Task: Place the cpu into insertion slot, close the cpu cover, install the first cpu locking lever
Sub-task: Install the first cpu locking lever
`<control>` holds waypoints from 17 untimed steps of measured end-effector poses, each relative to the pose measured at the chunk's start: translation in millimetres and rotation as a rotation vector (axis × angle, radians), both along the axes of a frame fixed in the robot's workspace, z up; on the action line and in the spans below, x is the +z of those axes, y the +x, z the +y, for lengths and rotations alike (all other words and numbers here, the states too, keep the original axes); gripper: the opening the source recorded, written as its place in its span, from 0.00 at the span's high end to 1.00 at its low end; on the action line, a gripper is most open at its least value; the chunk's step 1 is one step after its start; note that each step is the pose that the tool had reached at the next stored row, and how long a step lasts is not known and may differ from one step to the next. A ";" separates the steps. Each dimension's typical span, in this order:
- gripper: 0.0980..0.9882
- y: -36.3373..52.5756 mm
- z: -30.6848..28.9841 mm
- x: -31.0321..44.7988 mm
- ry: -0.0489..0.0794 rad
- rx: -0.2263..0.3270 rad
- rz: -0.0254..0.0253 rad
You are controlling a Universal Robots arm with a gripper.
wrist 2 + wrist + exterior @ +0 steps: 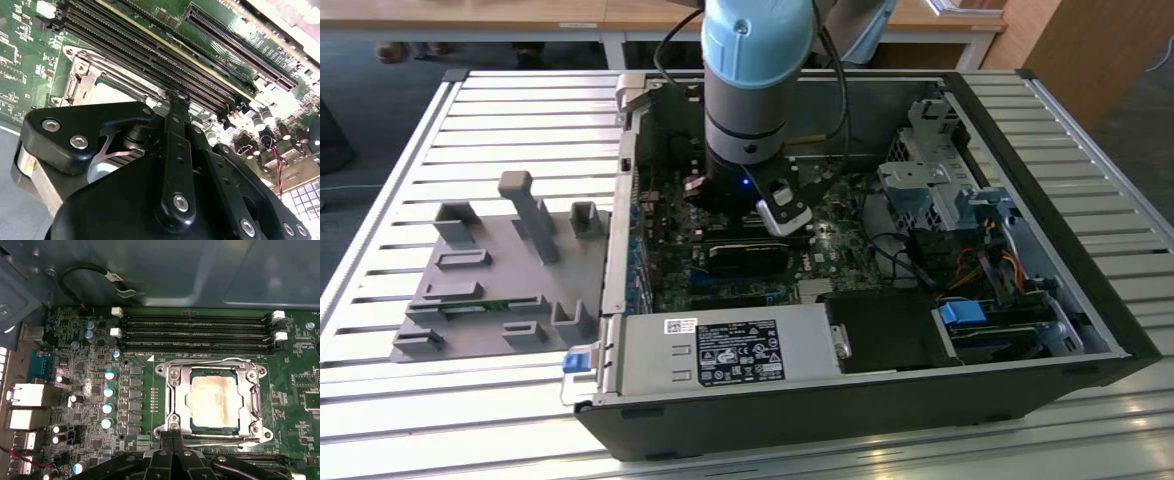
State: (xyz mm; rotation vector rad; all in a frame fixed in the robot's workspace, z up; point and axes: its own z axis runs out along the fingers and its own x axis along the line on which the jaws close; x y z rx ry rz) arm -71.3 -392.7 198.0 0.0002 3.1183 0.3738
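gripper (172, 437) fingers stand pressed together with nothing held between them, their tips down at the edge of the cpu cover (175, 400) in the first wrist view, near a thin wire lever (220, 439) running along that same side of the socket. cpu (214, 399) lies flat in the insertion slot (212, 426), its dull silver top showing through the cut-out of the cover, which is folded down over it. a second wire lever (210, 360) lies along the opposite side of the cover, next to the long black memory slots (197, 332). in the second wrist view the closed fingers (177, 145) reach down beside the cover (85, 80), with the memory slots (150, 55) just beyond. around the socket spreads the green motherboard (85, 390) with a row of capacitors (107, 400) to one side. in the exterior view the arm (747, 80) descends into the open computer case (1067, 300), the gripper (754, 215) low over the board; a grey fixture (494, 280) sits on the slatted table (400, 160) at the exterior view's left, apart from the case.
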 end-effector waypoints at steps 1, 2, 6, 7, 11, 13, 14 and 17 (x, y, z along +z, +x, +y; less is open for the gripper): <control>0.99 -0.6 -0.3 -0.5 0.001 0.000 -0.0001; 0.99 -1.3 -0.4 -1.2 0.003 0.000 -0.0002; 0.99 -3.1 -0.6 -2.7 0.011 0.000 0.0000; 0.99 -3.6 -0.5 -3.0 0.015 0.000 0.0000; 0.99 -5.2 -0.4 -5.0 0.028 0.000 -0.0001; 0.99 -5.7 -0.4 -6.2 0.032 0.000 -0.0001; 0.99 -5.8 -0.4 -6.8 0.034 0.000 -0.0001; 0.99 -6.4 -0.5 -7.5 0.035 0.000 0.0001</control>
